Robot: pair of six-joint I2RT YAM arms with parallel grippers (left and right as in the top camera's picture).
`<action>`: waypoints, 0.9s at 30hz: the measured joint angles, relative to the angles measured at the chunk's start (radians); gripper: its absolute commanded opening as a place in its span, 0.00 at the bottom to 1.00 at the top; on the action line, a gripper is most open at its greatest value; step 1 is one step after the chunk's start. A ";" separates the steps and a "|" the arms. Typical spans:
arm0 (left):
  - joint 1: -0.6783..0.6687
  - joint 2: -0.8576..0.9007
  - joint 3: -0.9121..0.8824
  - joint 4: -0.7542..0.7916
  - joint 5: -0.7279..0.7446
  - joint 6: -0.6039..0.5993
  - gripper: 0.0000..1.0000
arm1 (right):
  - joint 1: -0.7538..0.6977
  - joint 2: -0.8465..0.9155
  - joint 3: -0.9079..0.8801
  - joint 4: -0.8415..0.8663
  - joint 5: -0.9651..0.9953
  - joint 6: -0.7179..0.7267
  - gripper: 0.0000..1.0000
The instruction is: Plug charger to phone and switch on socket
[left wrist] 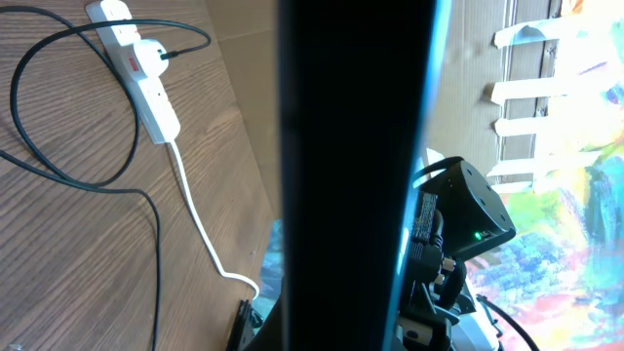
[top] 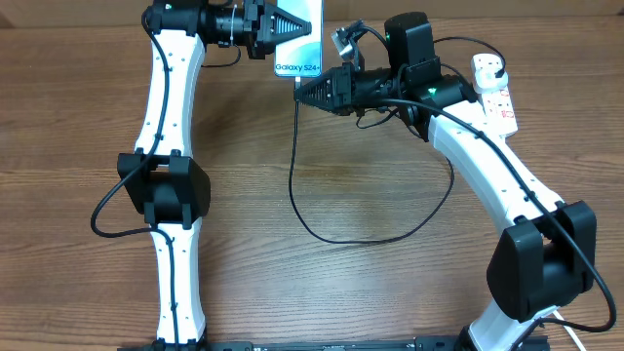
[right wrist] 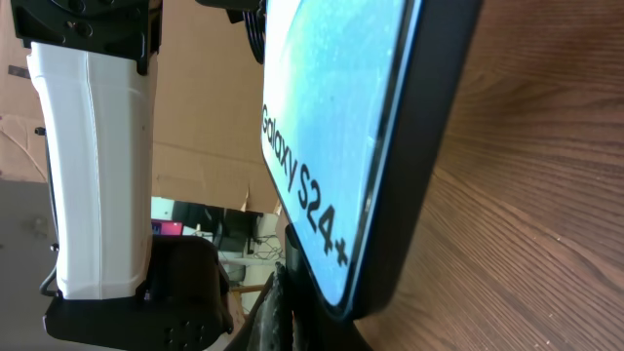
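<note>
**At the far table edge: connector held at the phone's port**

Between its closed fingers, the right pincer (top: 302, 91) clamps the connector end of the long thin black charger cable (top: 292, 185), as far as the overhead view shows. The tip sits right at the lower short edge of the slim, dark-edged, blue-cyan-screened phone (top: 300, 54). The fingers hide the tip, so seating in the port cannot be confirmed.

The left pincer (top: 304, 25) is clamped on the phone's upper part and holds it at the far table edge, between the two arms.

From the right pincer the cable loops out over the brown wood-grain table (top: 370, 292) and back to the small white rectangular socket strip (top: 495, 90), which lies well apart at the far right. A white plug body sits in the strip.

**Progress (judgement).** Wall-end connection appears made. Phone-end insertion is in hand. Switching on the socket is not yet done, and neither pincer is near it.

**Legible writing.** The phone screen reads "Galaxy S24+". The red markings on the socket strip are too small to read.
</note>
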 measured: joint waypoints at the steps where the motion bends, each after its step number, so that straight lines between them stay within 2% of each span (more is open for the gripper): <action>1: 0.000 0.000 0.000 0.000 0.000 0.000 0.04 | 0.000 0.000 0.000 0.000 0.000 0.001 0.04; 27: 0.000 0.000 0.000 0.000 0.006 0.041 0.04 | 0.000 0.000 0.000 0.002 -0.002 0.027 0.04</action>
